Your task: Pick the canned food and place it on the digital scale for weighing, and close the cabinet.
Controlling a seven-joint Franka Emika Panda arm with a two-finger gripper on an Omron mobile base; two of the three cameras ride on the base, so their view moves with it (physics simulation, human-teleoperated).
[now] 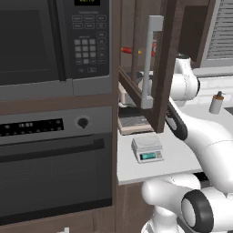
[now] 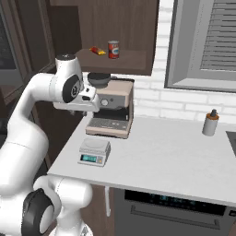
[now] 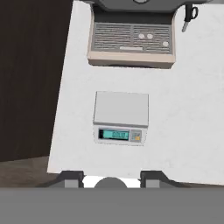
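Note:
The red canned food (image 2: 113, 49) stands upright on the shelf of the dark brown cabinet (image 2: 120, 62), high above the counter. The cabinet door (image 1: 166, 68) swings wide open, with its long grey bar handle (image 1: 148, 63) facing me. On the counter sits the digital scale (image 2: 94, 151) (image 1: 147, 149), its platform bare and its teal display lit. My gripper (image 3: 111, 179) hangs open above the counter's front edge and looks straight down on the scale (image 3: 121, 109). Nothing is between its fingertips (image 3: 72, 178).
A beige coffee machine (image 2: 113, 110) (image 3: 131, 37) stands just behind the scale. A small yellow-red packet (image 2: 97, 50) lies next to the can. A white soap dispenser (image 2: 210, 123) stands at the far right. The microwave (image 1: 54, 41) and oven (image 1: 54, 168) fill the left wall.

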